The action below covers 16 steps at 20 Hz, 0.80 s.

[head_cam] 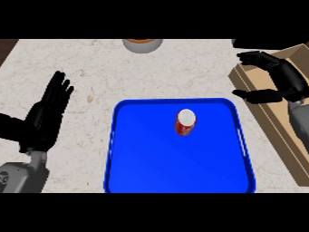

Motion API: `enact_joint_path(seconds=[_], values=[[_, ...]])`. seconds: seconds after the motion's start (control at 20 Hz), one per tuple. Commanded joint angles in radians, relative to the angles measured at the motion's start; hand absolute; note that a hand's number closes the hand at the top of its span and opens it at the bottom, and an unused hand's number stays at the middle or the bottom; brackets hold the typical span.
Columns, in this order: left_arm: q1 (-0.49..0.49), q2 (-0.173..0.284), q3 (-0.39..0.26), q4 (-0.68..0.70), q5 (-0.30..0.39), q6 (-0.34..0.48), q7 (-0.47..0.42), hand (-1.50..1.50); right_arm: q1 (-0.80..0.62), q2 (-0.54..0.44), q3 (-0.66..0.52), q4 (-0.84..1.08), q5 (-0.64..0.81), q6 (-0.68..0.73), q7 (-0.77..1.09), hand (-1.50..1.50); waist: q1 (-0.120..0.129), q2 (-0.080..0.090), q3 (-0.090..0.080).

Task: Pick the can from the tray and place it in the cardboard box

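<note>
A blue tray (143,172) lies on the marble counter (83,63) in the lower middle of the frame. On it stands 1 red can (185,122) with a white top, upright, in the tray's upper right part and clear of the rim. Neither hand touches it.

The left hand (43,118) shows at the left of the frame, well apart from the tray — its fingers are straight and point up, the thumb spread out to the left, and it holds nothing. It rests there above its grey forearm, which enters from the lower left corner.

The right hand (277,79) is at the upper right, over the cardboard box (304,158). Its fingers are curved and its thumb stands apart below them, so the hand forms a wide gap that opens leftward with nothing in it. The box runs along the right edge, just beside the tray's right rim.

At the top middle, a grey bowl (142,44) with something orange inside is partly cut off.
</note>
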Motion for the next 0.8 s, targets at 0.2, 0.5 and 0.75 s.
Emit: enact_joint_path(seconds=[0.2, 0.5, 0.75], values=[[0.031, -0.006, -0.003, -0.050, -0.012, 0.031, 0.046, 0.00, -0.201, -0.135, 0.177, 0.083, 0.185, 0.281, 0.002, -1.50, -0.004, -0.011, -0.003], [0.031, -0.023, -0.002, -0.044, -0.030, 0.044, 0.047, 0.00, -0.349, -0.119, 0.255, 0.096, 0.195, 0.562, 0.167, -1.50, -0.031, -0.015, -0.003], [0.016, -0.031, 0.041, 0.008, -0.043, 0.013, 0.027, 0.00, -0.394, -0.020, 0.173, 0.104, 0.152, 0.622, 0.244, -1.50, -0.051, -0.015, -0.003]])
